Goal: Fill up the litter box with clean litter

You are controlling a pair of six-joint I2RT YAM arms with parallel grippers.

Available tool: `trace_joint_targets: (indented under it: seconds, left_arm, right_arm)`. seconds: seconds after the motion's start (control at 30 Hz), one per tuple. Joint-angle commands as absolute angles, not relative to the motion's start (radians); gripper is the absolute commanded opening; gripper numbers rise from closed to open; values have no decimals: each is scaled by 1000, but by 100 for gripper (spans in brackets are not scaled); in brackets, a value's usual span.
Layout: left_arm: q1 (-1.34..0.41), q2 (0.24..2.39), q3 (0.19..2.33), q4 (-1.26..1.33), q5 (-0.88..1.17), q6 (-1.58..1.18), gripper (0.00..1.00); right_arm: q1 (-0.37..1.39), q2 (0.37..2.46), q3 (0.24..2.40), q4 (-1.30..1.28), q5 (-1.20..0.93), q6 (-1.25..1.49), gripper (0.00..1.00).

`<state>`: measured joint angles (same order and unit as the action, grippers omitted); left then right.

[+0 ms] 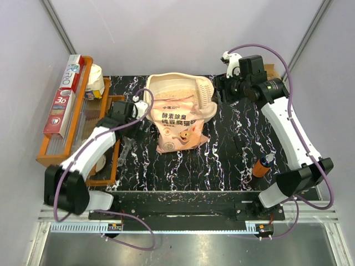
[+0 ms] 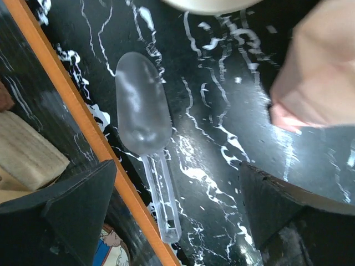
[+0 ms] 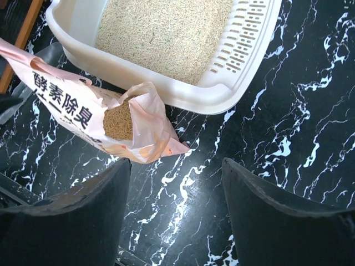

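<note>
Litter box (image 1: 208,108) sits at the far middle of the desk (image 1: 222,160), between your two arms, with its slotted grille (image 3: 244,33) at the right end. Clean litter (image 3: 161,33) covers its floor in a pale tan layer right up to the grille. Against the near wall of the box stands the pink-and-white bag (image 1: 180,130), its torn mouth open just beside the rim. In the right wrist view you can see more tan granules inside that mouth.

Your right claw (image 3: 176,166) hangs above bare desk near the grille corner of the box, fingers spread wide with nothing between them. Your left claw (image 2: 177,183) is likewise released, its two fingers wide apart over the desk at the bag's left side. Below it a clear plastic scoop (image 2: 143,111) lies flat on the desk, bowl away from the wrist and handle toward it, close along the edge of the orange tray (image 2: 83,116); neither finger touches it. A blurred pinkish shape at the right of that view is too soft to name.

At your far left the orange tray holds a long silver-and-red box (image 1: 64,102). An orange bottle (image 1: 262,166) stands upright on the desk near your right arm's base
</note>
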<state>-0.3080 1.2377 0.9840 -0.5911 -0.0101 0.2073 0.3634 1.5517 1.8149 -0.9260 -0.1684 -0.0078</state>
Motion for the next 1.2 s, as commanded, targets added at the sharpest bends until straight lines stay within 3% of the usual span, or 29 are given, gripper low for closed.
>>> trace_joint_targets:
  seconds: [0.0, 0.33, 0.53, 0.9, 1.1, 1.17]
  left_arm:
    - [-246, 1423, 1124, -633, -80, 166, 95]
    - [-150, 1732, 1252, -592, -28, 186, 89]
    - [-146, 1785, 1238, -586, 28, 199, 78]
    - [-138, 1864, 1218, -561, 3, 163, 77]
    - [-135, 1861, 1180, -569, 29, 140, 63]
    - [-130, 1836, 1166, -580, 52, 126, 49]
  right_arm:
    - [360, 1503, 1830, -916, -225, -115, 72]
    - [353, 1451, 1769, -923, -262, -172, 76]
    - [347, 1474, 1781, -917, -255, -178, 76]
    - [347, 1506, 1802, -917, -272, -170, 77]
    - [347, 1509, 1796, -919, -265, -175, 77]
    - [347, 1516, 1798, -917, -264, -176, 77]
